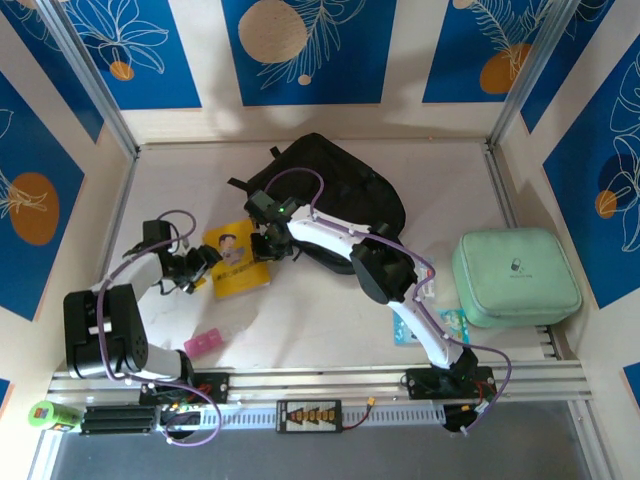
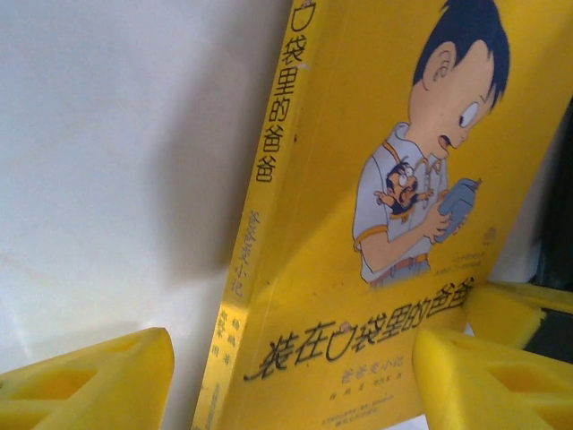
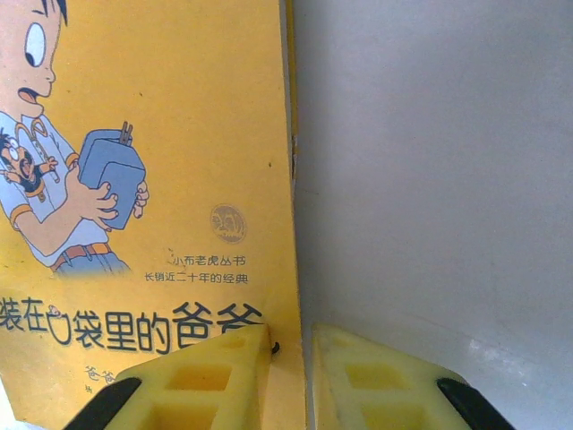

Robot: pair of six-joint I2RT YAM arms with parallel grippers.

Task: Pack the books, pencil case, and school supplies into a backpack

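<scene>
Worktop of pale smooth board (image 1: 300,330) carries everything. The biggest thing on it is the large black soft fabric backpack (image 1: 335,190), lying at the far middle. It is limp cloth, so I judge that its mouth will sag and must be held open when something goes in.

The thin yellow book (image 1: 238,260) with a cartoon boy on its cover lies on the worktop just beside the near left side of the backpack, between the two arms. I judge it light and stiff along the spine, but ready to bend if it is lifted by one corner. The cover looks glossy, so pads can slip on it. As it seems to lie flat, an edge is the best place to take it: pinch across the thickness near the middle of the spine or the open edge.

The left tool (image 2: 291,385) has its yellow fingers (image 2: 89,385) wide apart. One is over the worktop beside the spine and not touching it, the other is at the lower corner of the cover. The right tool (image 3: 291,376) has its fingers nearly together, and the open edge of the book runs into the narrow gap. I cannot tell if they clamp it or only rest there.
</scene>
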